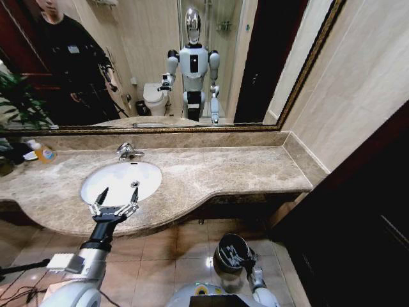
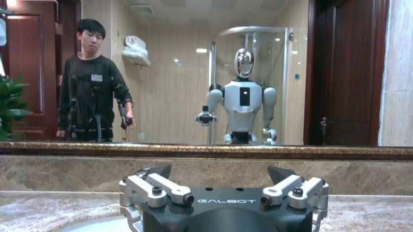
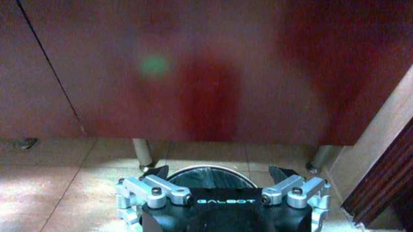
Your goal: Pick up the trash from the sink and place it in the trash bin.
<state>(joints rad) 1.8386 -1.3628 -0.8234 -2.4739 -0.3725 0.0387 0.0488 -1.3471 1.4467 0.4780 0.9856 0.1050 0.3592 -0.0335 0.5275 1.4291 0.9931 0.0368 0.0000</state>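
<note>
Sink [image 1: 121, 182] as anchor: white oval basin set in a brown marble countertop [image 1: 217, 173], chrome faucet [image 1: 128, 151] at its far rim just below the mirror [image 1: 192, 64]. Left gripper [image 1: 115, 199] poised over the near rim of the sink, fingers [image 2: 158, 186] spread wide apart and clamped on nothing. No litter made out inside the basin from the head view; bowl looks plain white. Orange-yellow bottle [image 1: 43, 152] standing on the countertop well to the left of the sink, beside green leaves [image 1: 19, 99]. Trash bin [image 1: 231, 252], dark and round with a shiny rim, down on the tiled floor [image 1: 185, 243] below and to the right of the sink, in front of the counter's edge. Right gripper [image 1: 241, 258] low over the bin, jaws apart and holding nothing, black bin interior [image 3: 208, 175] just beyond its fingertips in the right wrist view.
</note>
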